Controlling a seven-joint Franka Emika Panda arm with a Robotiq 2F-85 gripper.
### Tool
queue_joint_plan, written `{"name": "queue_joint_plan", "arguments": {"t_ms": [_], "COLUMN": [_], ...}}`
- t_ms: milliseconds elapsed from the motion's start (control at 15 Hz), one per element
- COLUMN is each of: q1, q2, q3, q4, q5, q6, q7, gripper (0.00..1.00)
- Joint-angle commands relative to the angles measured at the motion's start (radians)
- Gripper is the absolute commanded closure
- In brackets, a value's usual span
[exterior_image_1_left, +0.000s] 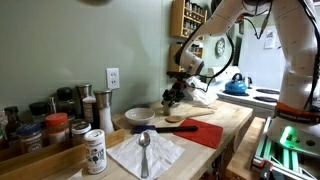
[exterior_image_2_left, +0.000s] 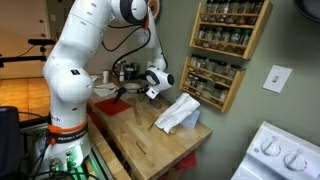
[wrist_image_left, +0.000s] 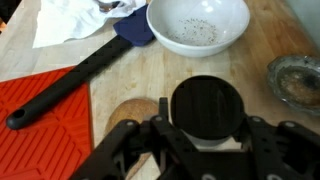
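My gripper (wrist_image_left: 207, 140) is closing around a jar with a round black lid (wrist_image_left: 207, 105) and a pale body, which still stands on the wooden counter. Right beside it lies a wooden spoon (wrist_image_left: 128, 115). A white bowl (wrist_image_left: 197, 25) with specks inside stands just beyond. In both exterior views the gripper (exterior_image_1_left: 177, 93) (exterior_image_2_left: 148, 88) hangs low over the counter with the dark jar between its open fingers. In an exterior view the bowl (exterior_image_1_left: 140, 115) is next to it and the wooden spoon (exterior_image_1_left: 181, 125) lies in front.
A black spatula (wrist_image_left: 75, 82) lies across a red mat (wrist_image_left: 40, 125). A white napkin (exterior_image_1_left: 146, 152) carries a metal spoon. Spice jars (exterior_image_1_left: 60, 128) line the counter. A small glass dish (wrist_image_left: 295, 80), a blue kettle (exterior_image_1_left: 236, 86), a spice rack (exterior_image_2_left: 226, 50) and a white cloth (exterior_image_2_left: 178, 113) are nearby.
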Motion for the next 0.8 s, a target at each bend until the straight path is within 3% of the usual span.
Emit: {"name": "queue_joint_plan", "arguments": {"t_ms": [0,267,733], "q1": [0.017,0.033,0.083], "q2": [0.001,-0.063,-0.192], "q3": [-0.031,-0.06,-0.102], "q4": [-0.001,-0.04,-0.129], "q5": [-0.002,-0.091,-0.439], "q6": [-0.025,0.002,0.183], "q7": [0.021,0.113,0.454], "gripper": [0.72,0.73,0.73]}}
